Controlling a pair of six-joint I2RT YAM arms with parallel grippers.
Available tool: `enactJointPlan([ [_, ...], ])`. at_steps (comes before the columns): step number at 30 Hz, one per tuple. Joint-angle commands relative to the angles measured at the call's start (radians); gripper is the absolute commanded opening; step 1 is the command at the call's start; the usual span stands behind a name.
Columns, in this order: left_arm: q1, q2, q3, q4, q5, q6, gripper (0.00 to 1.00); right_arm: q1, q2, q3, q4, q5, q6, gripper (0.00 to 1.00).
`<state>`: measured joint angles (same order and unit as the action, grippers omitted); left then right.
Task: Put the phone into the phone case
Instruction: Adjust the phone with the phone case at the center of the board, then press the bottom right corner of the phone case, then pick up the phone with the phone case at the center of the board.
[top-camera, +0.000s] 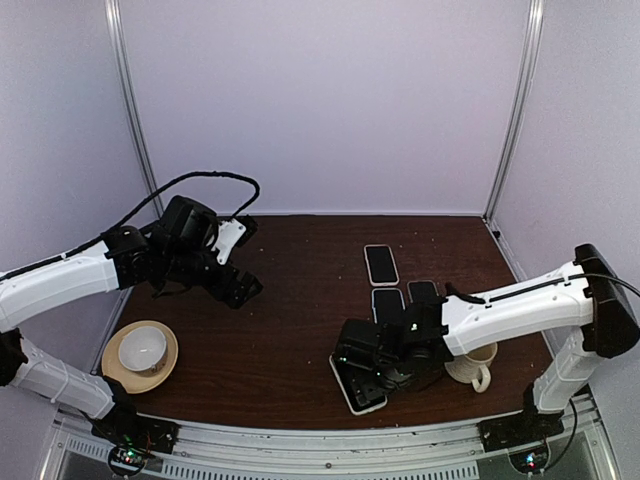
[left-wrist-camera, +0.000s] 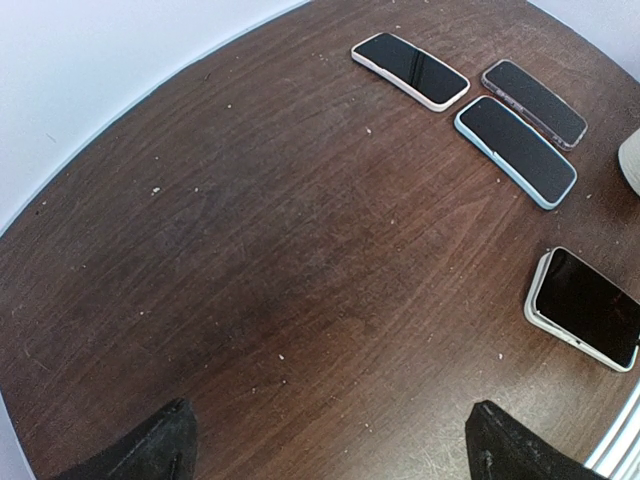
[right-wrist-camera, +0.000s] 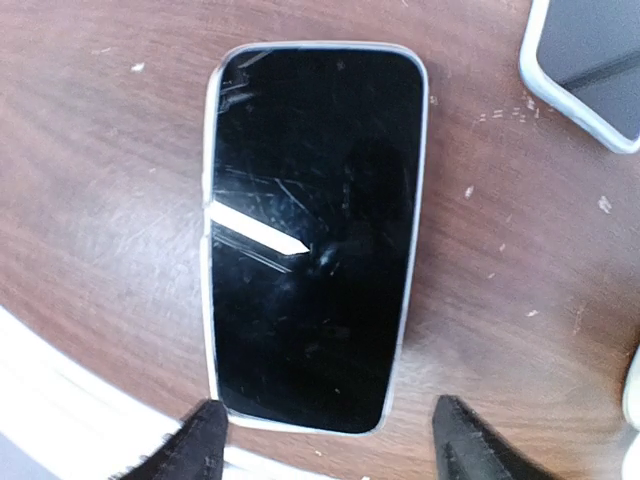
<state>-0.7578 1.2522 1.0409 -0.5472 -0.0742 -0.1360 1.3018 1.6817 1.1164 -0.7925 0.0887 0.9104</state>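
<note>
One phone (right-wrist-camera: 315, 240) lies flat on the surface (right-wrist-camera: 100, 150), lower centre of the overhead frame, seemingly seated in a pale-rimmed phone case (right-wrist-camera: 207, 300). Right tool (right-wrist-camera: 330, 440) hangs released astride its near end; left tool (left-wrist-camera: 330, 445) gapes wide, well apart. Likely stiff, slick, scratch-prone: pinch the long edges.

The flat wooden table (top-camera: 290, 330) is dark reddish brown, flecked with pale specks and fine lighter scratches. At its near right, the rectangular glass-fronted phone (right-wrist-camera: 310, 240) is glossy black, crossed by a white streak of reflection and thin scratch lines, and is rimmed by a pale grey phone case (right-wrist-camera: 207, 330). Farther off lie three more black screens: a white-cased phone (left-wrist-camera: 410, 70), a light-blue-cased phone (left-wrist-camera: 515, 150) and a dark grey-purple-cased phone (left-wrist-camera: 534, 102). The ceramic mug (top-camera: 478, 365) at the right is cream. At the near left, a white round cup (top-camera: 142, 348) sits on a tan saucer (top-camera: 112, 372). The left arm (top-camera: 60, 278) and right arm (top-camera: 520, 305) are white with black joints.
</note>
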Motion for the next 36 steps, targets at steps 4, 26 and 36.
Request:
enactJointPlan([
  [4,0.008,-0.019,-0.01,0.043,0.002,0.015,0.98,-0.023,-0.001,-0.036,-0.071,-0.011,0.019,0.49],
  [26,0.008,-0.016,-0.01,0.043,0.006,0.016,0.97,-0.025,0.043,0.065,-0.204,0.074,-0.012,0.52],
  [36,0.008,-0.023,-0.01,0.044,0.008,0.017,0.98,-0.05,0.102,0.177,-0.108,0.011,-0.035,1.0],
])
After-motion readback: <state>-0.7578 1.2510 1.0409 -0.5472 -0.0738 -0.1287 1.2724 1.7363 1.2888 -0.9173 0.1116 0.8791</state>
